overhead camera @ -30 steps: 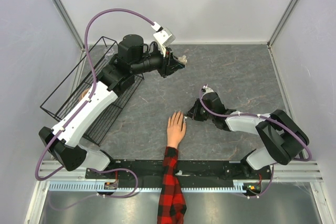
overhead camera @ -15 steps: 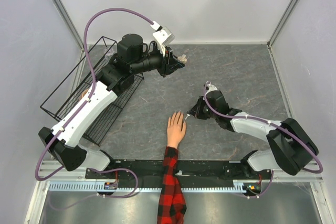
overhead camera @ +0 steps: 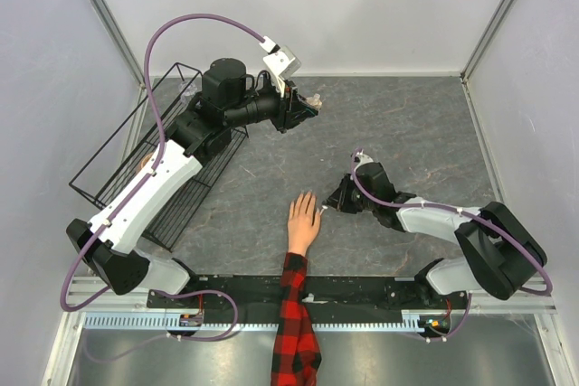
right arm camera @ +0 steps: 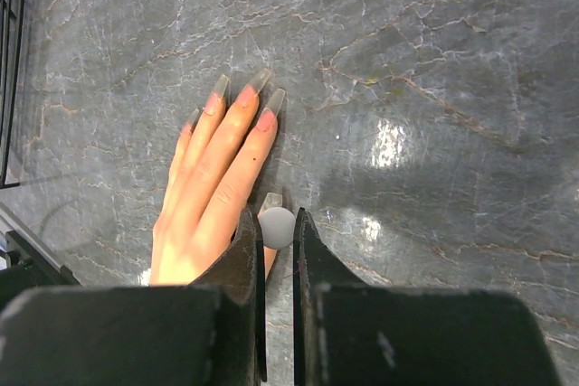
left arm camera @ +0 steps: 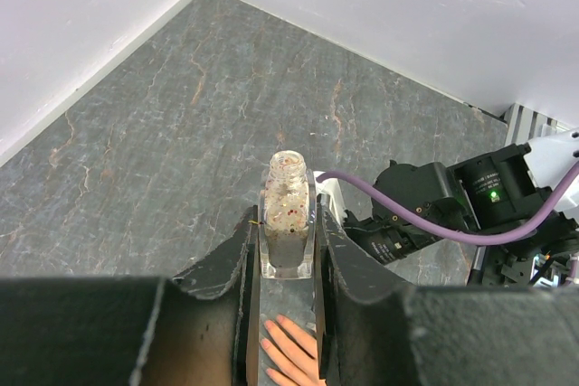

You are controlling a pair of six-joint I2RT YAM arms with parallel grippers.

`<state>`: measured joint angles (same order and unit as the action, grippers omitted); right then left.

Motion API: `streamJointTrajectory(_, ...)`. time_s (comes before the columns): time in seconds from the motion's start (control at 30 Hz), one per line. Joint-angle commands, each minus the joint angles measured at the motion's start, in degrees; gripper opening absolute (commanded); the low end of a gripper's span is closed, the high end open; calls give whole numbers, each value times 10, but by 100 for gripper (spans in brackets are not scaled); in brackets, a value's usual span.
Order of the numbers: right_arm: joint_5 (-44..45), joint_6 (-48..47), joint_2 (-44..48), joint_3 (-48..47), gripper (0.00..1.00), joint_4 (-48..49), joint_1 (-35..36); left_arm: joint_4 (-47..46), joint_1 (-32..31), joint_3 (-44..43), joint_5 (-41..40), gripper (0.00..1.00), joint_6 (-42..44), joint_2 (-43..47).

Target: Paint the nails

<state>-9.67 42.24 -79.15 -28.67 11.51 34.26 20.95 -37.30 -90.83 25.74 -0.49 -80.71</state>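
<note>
The peach mannequin hand (overhead camera: 303, 221) lies palm down on the table, its plaid sleeve (overhead camera: 294, 323) toward the near edge. Its long nails (right arm camera: 240, 89) look greyish and translucent in the right wrist view. My right gripper (overhead camera: 327, 206) is low at the hand's thumb side, shut on a round grey brush cap (right arm camera: 277, 227) pointing down at the thumb tip (right arm camera: 272, 201). My left gripper (overhead camera: 306, 108) is raised at the back, shut on an uncapped clear glitter polish bottle (left arm camera: 288, 214). The hand's fingers (left arm camera: 289, 354) show below it.
A black wire basket (overhead camera: 136, 160) stands at the left edge of the table; its corner shows in the right wrist view (right arm camera: 9, 42). The right arm (left arm camera: 425, 214) and its purple cable lie right of the hand. White walls enclose the table.
My right gripper with the brush cap has shifted slightly toward the near side, beside the thumb. The left arm and the bottle have not moved.
</note>
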Motion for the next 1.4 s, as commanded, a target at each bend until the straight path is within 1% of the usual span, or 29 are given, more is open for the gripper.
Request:
streamJointTrajectory(0.0,-10,6,-8,-3,0,39,-2,-11,2,-21,5,2,14,17)
streamJointTrajectory(0.53,-13,9,-32,-17,0,59,-2,-9,3,-29,4,2,21,8)
streamJointTrajectory(1.13,-11,3,-72,-53,0,62,-3,-3,6,-46,8,2,32,-7)
streamJointTrajectory(1.27,-2,-1,-73,-60,0,51,-8,0,12,-49,10,2,34,-7)
streamJointTrajectory(1.33,7,-11,-70,-70,0,36,-10,-1,14,-48,12,2,35,-7)
streamJointTrajectory(1.37,13,-15,-56,-73,0,13,-10,-1,15,-48,12,2,34,-8)
